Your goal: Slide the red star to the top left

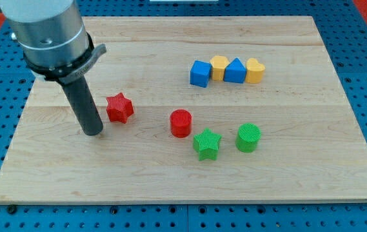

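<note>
The red star (pixel 119 107) lies on the wooden board (pixel 189 174), left of the middle. My tip (pixel 93 133) rests on the board just to the star's left and a little below it, with a small gap between them. The dark rod rises from the tip up to the grey arm body at the view's top left.
A red cylinder (pixel 180 123) sits right of the star. A green star (pixel 206 144) and green cylinder (pixel 248 137) lie lower right. At upper right a row: blue cube (pixel 200 73), yellow block (pixel 219 66), blue block (pixel 235 71), yellow heart (pixel 255 70).
</note>
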